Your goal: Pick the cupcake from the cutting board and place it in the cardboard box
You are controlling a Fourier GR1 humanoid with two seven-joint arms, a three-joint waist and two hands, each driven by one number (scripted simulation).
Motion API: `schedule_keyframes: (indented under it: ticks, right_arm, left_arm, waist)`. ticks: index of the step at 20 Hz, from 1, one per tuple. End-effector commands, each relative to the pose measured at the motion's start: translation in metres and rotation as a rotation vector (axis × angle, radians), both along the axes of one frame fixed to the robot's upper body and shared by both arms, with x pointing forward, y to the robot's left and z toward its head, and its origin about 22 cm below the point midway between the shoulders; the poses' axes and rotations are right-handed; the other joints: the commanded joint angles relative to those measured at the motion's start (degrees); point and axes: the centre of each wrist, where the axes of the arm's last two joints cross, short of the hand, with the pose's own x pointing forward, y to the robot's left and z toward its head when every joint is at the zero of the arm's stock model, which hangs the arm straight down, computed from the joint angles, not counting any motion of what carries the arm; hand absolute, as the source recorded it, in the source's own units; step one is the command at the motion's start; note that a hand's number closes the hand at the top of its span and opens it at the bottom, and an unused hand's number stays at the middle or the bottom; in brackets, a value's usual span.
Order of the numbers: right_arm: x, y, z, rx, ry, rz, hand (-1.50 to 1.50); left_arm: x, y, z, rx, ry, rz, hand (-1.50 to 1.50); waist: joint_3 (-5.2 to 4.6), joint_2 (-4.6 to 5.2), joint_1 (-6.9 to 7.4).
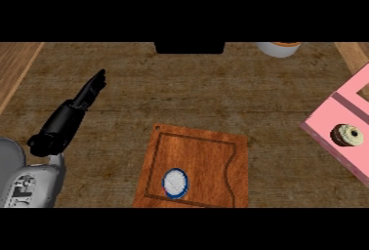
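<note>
A cupcake [175, 183] with a blue wrapper and white top stands on the brown wooden cutting board [216, 156], near the board's lower left part. The pink box [328, 122] lies open at the right edge, and a round brown and cream pastry [347, 135] sits inside it. My left hand [63, 123] is at the left, well apart from the board, open with straight fingers pointing up and to the right. It holds nothing. My right hand does not show.
A black object [190, 47] sits at the counter's far edge in the middle. To its right stands a white container [277, 49] with an orange top. Lighter wooden strips run along the far left [14, 68] and the top right.
</note>
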Motion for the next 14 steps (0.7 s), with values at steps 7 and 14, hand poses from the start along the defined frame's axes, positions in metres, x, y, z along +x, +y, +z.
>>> schedule_keyframes:
  ticks: [7, 14]
  right_arm:
    - [0.009, -0.017, -0.012, 0.838, -0.430, -0.174, -1.50]
    - [-0.037, -0.071, -0.015, 0.897, -0.545, -0.380, -1.50]
  left_arm:
    - [-0.005, 0.001, -0.005, 0.009, 0.007, 0.002, 0.00]
    - [-0.007, 0.005, -0.004, -0.002, 0.011, -0.012, 0.00]
  waist:
    - [-0.02, -0.33, -0.69]
    - [0.11, 0.44, 0.87]
